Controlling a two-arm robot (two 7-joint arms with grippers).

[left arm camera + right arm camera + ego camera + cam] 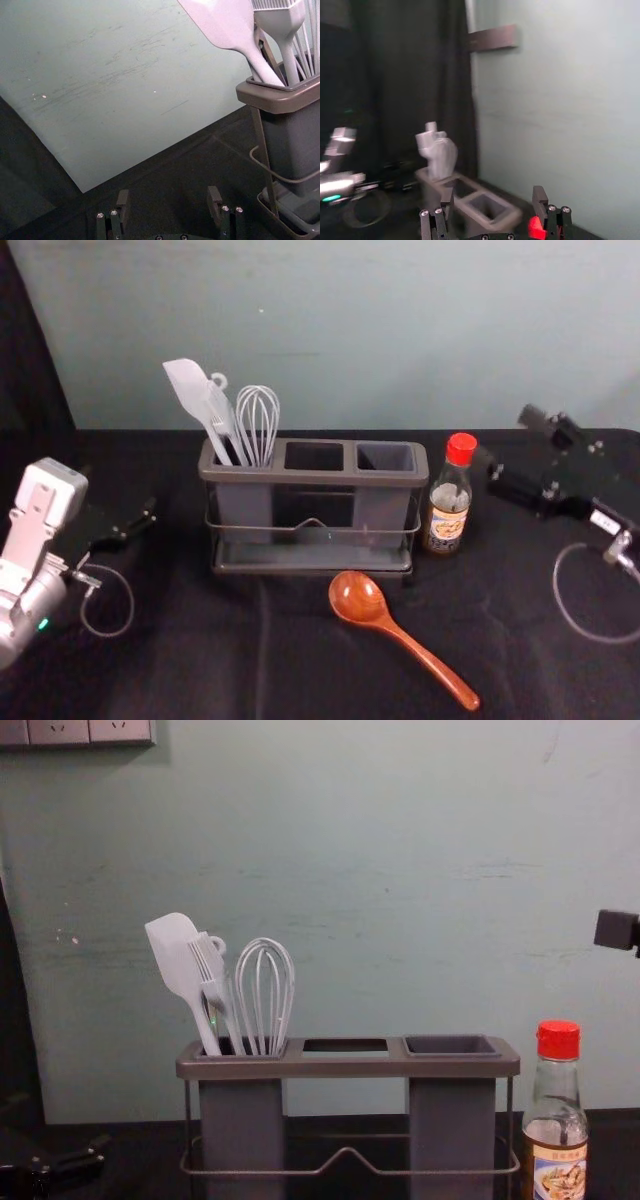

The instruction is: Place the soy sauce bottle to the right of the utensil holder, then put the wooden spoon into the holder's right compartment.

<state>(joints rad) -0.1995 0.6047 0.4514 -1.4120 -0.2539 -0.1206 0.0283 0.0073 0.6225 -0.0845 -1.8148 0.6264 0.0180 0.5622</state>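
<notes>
In the head view the right gripper is open, right of and higher than the soy sauce bottle; its right wrist view shows the open gripper with the red cap low by one finger. Upright, the bottle stands close by the right side of the utensil holder. The holder's right compartment has nothing showing in it. The wooden spoon lies on the table in front, bowl toward the holder. The left gripper stays idle at the left; in its wrist view, the gripper is open.
A white spatula, a brush and a whisk stand in the holder's left compartment. The table has a black cloth, with a pale green wall behind. Loose cables hang from both arms.
</notes>
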